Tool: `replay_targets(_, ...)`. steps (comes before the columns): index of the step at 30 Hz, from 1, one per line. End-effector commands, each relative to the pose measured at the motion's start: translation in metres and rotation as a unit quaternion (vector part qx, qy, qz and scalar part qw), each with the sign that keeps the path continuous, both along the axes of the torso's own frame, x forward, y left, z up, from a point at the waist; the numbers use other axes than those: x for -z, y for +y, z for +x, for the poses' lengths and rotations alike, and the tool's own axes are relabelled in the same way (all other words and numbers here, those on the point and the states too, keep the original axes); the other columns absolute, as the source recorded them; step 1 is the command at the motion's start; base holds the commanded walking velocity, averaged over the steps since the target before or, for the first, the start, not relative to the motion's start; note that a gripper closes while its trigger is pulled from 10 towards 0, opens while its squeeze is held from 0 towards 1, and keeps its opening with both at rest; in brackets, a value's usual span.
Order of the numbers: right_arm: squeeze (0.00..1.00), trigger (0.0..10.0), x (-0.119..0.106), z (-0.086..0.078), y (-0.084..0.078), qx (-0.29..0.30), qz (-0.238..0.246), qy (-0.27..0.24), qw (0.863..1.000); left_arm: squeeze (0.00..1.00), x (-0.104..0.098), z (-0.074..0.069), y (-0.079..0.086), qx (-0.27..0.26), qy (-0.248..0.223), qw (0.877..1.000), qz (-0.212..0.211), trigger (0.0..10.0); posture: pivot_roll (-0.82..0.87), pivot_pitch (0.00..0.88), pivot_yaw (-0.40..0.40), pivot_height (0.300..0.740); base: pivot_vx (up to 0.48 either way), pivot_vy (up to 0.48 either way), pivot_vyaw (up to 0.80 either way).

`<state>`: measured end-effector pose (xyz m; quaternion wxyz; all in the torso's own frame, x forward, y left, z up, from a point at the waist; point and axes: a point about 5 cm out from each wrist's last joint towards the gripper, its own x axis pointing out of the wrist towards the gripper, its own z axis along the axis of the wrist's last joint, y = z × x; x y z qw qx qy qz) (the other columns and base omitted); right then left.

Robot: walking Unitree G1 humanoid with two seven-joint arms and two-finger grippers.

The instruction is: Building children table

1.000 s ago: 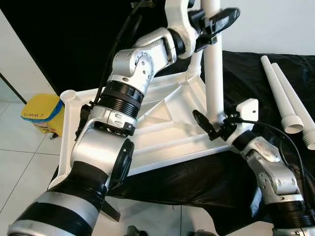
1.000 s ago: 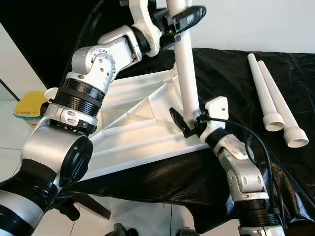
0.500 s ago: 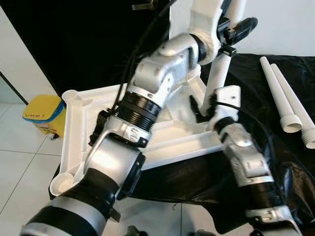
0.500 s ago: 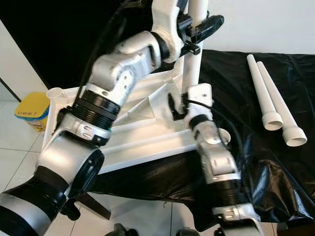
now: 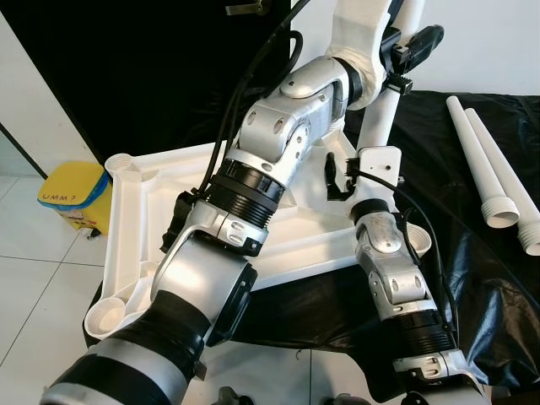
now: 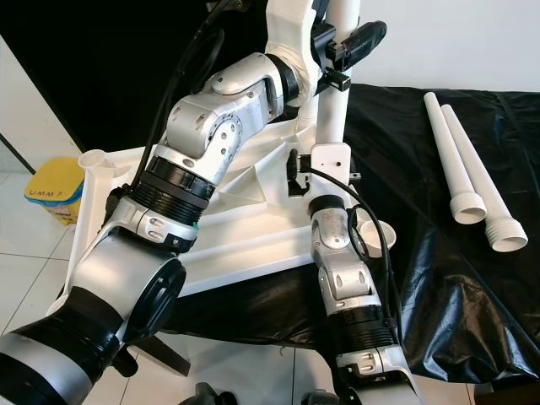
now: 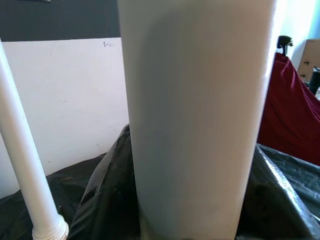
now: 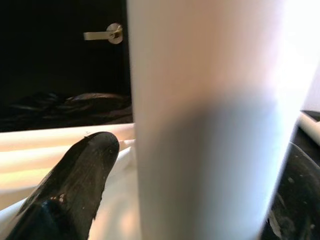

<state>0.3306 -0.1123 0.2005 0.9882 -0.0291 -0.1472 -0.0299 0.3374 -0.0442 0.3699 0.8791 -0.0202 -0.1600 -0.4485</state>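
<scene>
**Robot steadies a table leg with both arms**

Nearest the camera, the white ribbed plastic tabletop (image 5: pixel 143 228) lay upside down, its near-left corner overhanging the pale tiled floor (image 5: pixel 34 287) and its far side resting on a crumpled black plastic sheet (image 6: pixel 439 278). Round threaded sockets showed at its left corners, and another sat just right of the right forearm. The right gripper (image 6: pixel 297 179) stood low at the foot of the upright white plastic tube leg (image 6: pixel 331 118); the right wrist view showed one black finger (image 8: pixel 75 175) close beside the tube, but whether the pair pinched it could not be told. Higher and farther back, the left gripper (image 6: pixel 344 46) was pressed together around the same leg near the top of the frame, the tube looming large in the left wrist view. The leg leaned slightly rather than standing plumb, and its foot was hidden behind the right wrist, so whether it sat in a socket was not visible. To the far right, two spare white tube legs with flared threaded ends (image 5: pixel 494 181) lay side by side on the sheet, well apart from the work. A yellow plastic bin (image 5: pixel 74 196) stood on the floor at far left.

The likely risk: if the leg went in tilted, its thread could cross and jam. The tabletop might also slide on the slick sheet, or tip at its overhanging corner, under downward pressure.
</scene>
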Motion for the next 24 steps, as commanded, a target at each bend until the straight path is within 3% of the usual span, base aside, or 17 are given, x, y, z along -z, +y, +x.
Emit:
replay_targets(1,0.00,8.4,-0.0066,0.0007,0.0022,0.005,-0.001,-0.017,1.000,0.00,-0.0070,-0.0019,-0.0020,-0.020,-0.004,1.000,-0.006,10.0,-0.19,0.072,0.044,0.740,0.000,0.000,0.00)
replay_targets(2,0.00,8.4,-0.0066,0.0007,0.0022,0.005,-0.001,-0.017,1.000,0.00,-0.0070,-0.0019,-0.0020,-0.020,-0.004,1.000,-0.006,10.0,-0.19,0.072,0.044,0.740,0.000,0.000,0.00)
replay_targets(3,0.00,3.8,-0.0066,0.0011,0.0024,0.008,-0.002,-0.019,1.000,0.00,-0.0073,-0.0022,-0.0022,-0.020,-0.005,1.000,-0.006,10.0,-0.19,0.073,0.043,0.740,0.000,0.000,0.00)
replay_targets(4,0.00,2.9,-0.0066,0.0013,0.0025,0.010,-0.002,-0.021,1.000,0.00,-0.0076,-0.0024,-0.0024,-0.019,-0.005,1.000,-0.006,10.0,-0.19,0.073,0.043,0.740,0.000,0.000,0.00)
replay_targets(6,0.00,2.9,-0.0066,0.0013,0.0025,0.010,-0.002,-0.021,1.000,0.00,-0.0076,-0.0024,-0.0024,-0.019,-0.005,1.000,-0.006,10.0,-0.19,0.073,0.043,0.740,0.000,0.000,0.00)
replay_targets(7,0.00,0.3,-0.0066,0.0016,0.0029,0.012,-0.002,-0.023,1.000,0.00,-0.0077,-0.0030,-0.0029,-0.019,-0.006,1.000,-0.007,10.0,-0.19,0.073,0.043,0.740,0.000,0.000,0.00)
replay_targets(16,0.00,0.0,-0.0061,0.0035,0.0033,0.015,0.015,-0.021,1.000,0.00,-0.0066,-0.0079,-0.0081,-0.005,-0.021,1.000,0.007,10.0,-0.19,0.074,0.040,0.740,0.000,0.000,0.00)
replay_targets(17,0.00,9.3,-0.0057,0.0039,0.0029,0.017,0.016,-0.019,1.000,0.00,-0.0066,-0.0085,-0.0087,-0.003,-0.022,1.000,0.008,10.0,-0.19,0.074,0.041,0.740,0.000,0.000,0.00)
replay_targets(20,0.00,10.0,-0.0054,0.0046,0.0023,0.021,0.019,-0.017,0.999,0.00,-0.0071,-0.0089,-0.0091,-0.001,-0.022,1.000,0.006,10.0,-0.19,0.074,0.041,0.740,0.000,0.000,0.00)
replay_targets(21,0.00,10.0,-0.0052,0.0055,0.0007,0.027,0.024,-0.013,0.999,1.00,-0.0087,-0.0093,-0.0084,0.002,-0.020,1.000,-0.005,10.0,-0.19,0.074,0.040,0.740,0.000,0.000,0.00)
replay_targets(24,0.00,10.0,-0.0051,0.0058,0.0003,0.029,0.026,-0.012,0.999,1.00,-0.0092,-0.0094,-0.0082,0.002,-0.019,1.000,-0.008,10.0,-0.19,0.074,0.040,0.740,0.000,0.000,0.00)
